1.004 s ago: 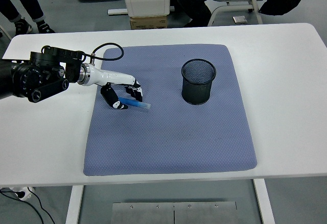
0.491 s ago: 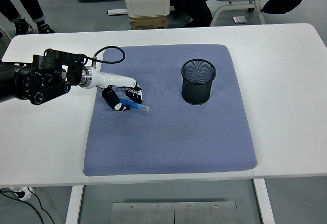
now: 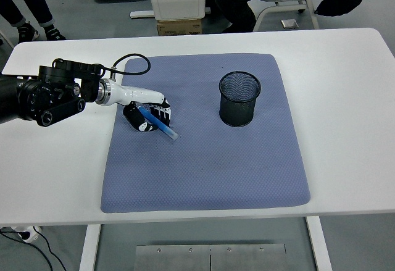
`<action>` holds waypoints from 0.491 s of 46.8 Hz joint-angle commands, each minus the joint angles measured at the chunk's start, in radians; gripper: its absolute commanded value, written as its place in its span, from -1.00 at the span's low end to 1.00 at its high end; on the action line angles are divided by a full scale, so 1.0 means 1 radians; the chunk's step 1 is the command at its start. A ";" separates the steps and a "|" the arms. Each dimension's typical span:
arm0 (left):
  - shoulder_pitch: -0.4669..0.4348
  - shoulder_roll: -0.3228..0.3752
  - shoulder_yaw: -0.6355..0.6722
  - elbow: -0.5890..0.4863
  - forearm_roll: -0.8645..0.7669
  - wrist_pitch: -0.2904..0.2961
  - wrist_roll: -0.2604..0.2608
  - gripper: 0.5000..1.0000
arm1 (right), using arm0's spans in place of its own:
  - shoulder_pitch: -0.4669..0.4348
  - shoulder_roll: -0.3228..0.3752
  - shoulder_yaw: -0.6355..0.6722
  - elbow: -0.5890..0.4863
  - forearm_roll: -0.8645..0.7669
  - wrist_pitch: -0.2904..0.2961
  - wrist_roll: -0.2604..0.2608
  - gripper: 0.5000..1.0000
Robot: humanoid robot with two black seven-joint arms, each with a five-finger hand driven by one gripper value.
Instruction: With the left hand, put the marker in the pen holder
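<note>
While the left arm is reaching in from the desk's left edge, its black casing is being cut off there by the picture's border, and the right arm is not showing at all. The fingertips of the left hand point(image 3: 147, 114) are hard to make out, since they are bunching together dark against the blue-grey mat point(image 3: 203, 178). The hand is sitting over the mat's far-left part, toward the desk's far-left corner, with its fingers curling closed around the upper end of the blue marker point(image 3: 158, 123). The marker is slanting out from under the fingers, its free end pointing toward the desk's near edge and slightly right; whether that tip is touching the mat or hanging just above it cannot be told. The black mesh pen holder point(image 3: 240, 99) is standing upright on the mat's far-right part, well apart from hand and marker.
</note>
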 commanded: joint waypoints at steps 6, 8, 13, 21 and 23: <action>-0.003 0.001 -0.003 0.000 0.000 0.004 -0.001 -0.52 | 0.000 0.000 0.000 0.000 0.000 0.000 0.000 1.00; -0.003 0.001 -0.003 0.000 0.000 0.004 -0.001 -0.52 | 0.000 0.000 0.000 0.000 0.000 0.000 0.000 1.00; -0.003 -0.001 -0.005 0.000 0.000 0.004 -0.001 -0.52 | 0.000 0.000 0.000 0.000 0.000 0.000 0.000 1.00; -0.003 -0.001 -0.005 0.000 0.000 0.004 -0.001 -0.52 | 0.000 0.000 0.000 0.000 0.000 0.000 0.000 1.00; -0.003 -0.001 -0.005 0.000 0.000 0.004 -0.001 -0.55 | 0.000 0.000 0.000 0.000 0.000 0.000 0.000 1.00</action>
